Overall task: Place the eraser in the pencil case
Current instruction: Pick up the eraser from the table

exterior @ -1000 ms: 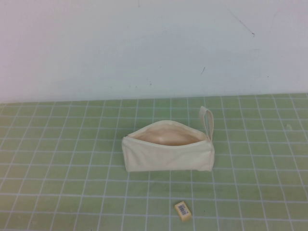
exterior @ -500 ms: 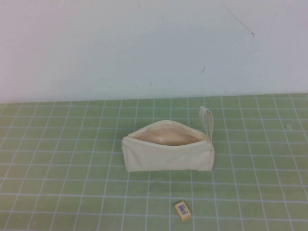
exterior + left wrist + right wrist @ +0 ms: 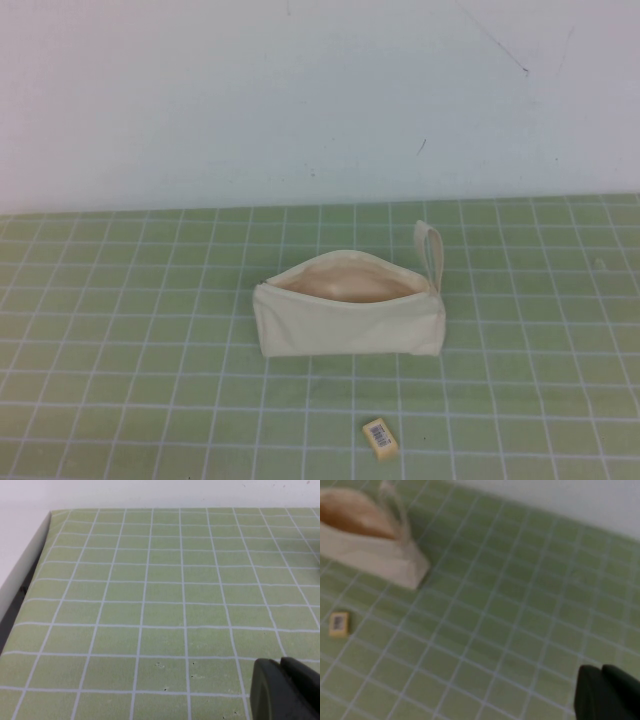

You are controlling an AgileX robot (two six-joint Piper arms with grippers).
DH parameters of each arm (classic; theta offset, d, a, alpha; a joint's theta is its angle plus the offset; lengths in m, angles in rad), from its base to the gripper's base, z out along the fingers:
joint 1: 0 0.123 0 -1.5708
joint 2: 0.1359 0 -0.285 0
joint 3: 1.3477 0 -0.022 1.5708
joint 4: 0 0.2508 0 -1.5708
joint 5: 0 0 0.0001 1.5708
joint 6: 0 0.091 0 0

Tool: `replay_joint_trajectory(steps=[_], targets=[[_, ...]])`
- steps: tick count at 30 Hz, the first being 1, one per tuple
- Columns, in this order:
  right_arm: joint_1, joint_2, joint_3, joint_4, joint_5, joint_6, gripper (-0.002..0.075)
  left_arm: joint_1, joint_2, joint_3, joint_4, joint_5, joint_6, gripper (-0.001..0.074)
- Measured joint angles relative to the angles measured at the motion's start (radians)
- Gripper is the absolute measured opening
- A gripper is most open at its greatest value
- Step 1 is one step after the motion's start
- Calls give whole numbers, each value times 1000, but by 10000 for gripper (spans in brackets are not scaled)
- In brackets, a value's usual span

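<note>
The cream-white pencil case [image 3: 348, 318] lies in the middle of the green grid mat, its zip mouth open and showing beige lining, its loop strap [image 3: 431, 248] at the right end. The small yellow-tan eraser [image 3: 381, 437] with a barcode label lies on the mat in front of the case, apart from it. The right wrist view shows the case [image 3: 370, 555] and the eraser [image 3: 339, 624] far from my right gripper [image 3: 601, 676], whose two dark fingers touch. My left gripper [image 3: 280, 667] is shut over bare mat, away from both objects. Neither gripper shows in the high view.
The green grid mat [image 3: 150, 340] covers the table up to a white wall [image 3: 300, 90] at the back. In the left wrist view the mat's edge [image 3: 30, 575] meets a white border.
</note>
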Motion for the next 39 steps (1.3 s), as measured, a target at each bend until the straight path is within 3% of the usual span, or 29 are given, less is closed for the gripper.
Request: replay_joint_trajectory(steps=[3,7,17,23,29,36,39], targets=[[8,179,-2,132,31,-134,-1,0,0,0,0,0,2,-1],[87,342,-2,168,-23,-189,-1,0,0,0,0,0,4,-1],[524,635,-8,159,-234,-90,-1,0,0,0,0,0,4,-1],[729,829,-99,1,-265,60,-1,0,0,0,0,0,3,-1],[809,941,-226,-158,-213,211,1,0,0,0,0,0,3,-1],[815,1080,-332,-158,-151,229,260,0,0,0,0,0,1,-1],[815,1117,-354,-144,-149,231,324,0,0,0,0,0,1,-1]])
